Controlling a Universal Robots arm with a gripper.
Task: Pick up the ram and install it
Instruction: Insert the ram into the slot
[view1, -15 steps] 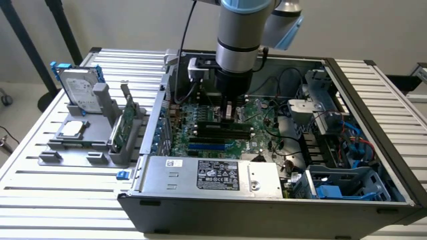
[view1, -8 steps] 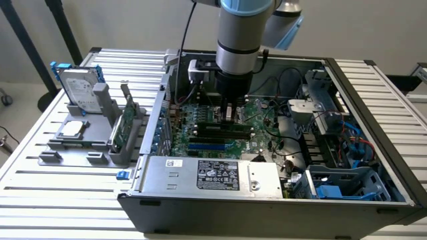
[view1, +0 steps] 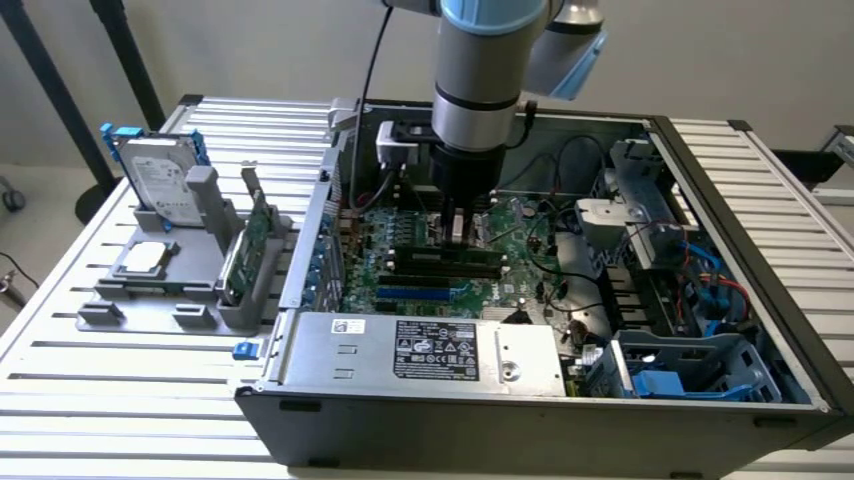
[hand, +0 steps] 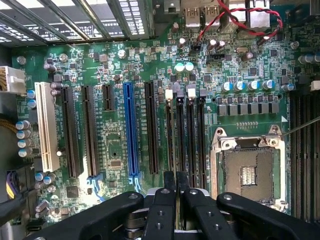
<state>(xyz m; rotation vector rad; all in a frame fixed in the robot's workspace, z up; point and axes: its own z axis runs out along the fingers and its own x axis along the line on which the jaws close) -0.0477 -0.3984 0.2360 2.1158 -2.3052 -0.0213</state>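
Here, arm: one arm is seen reaching down from above into one open computer case, which is set on a slatted metal tabletop.
Jaws: the gripper is clenched, with its two fingers brought nearly together on a thin sliver held between them.
Ram: the ram is seen edge-on in the wrist view, pinched between the fingers directly over the memory slots. Whether it is seated in a slot cannot be told.
Memory slots: four long black ones are counted side by side, just beside the processor socket; two white latches are seen at their far ends.
Expansion slots: one blue slot and one white slot are counted, with black ones between and beside them.
Holder: one grey rack is placed at the exterior view's left (outside the case), carrying one hard drive, one square silver chip and one green card.
Writing: a white label is carried on the metal box at the case's near side, but its print cannot be read; the drive's label is equally unreadable.
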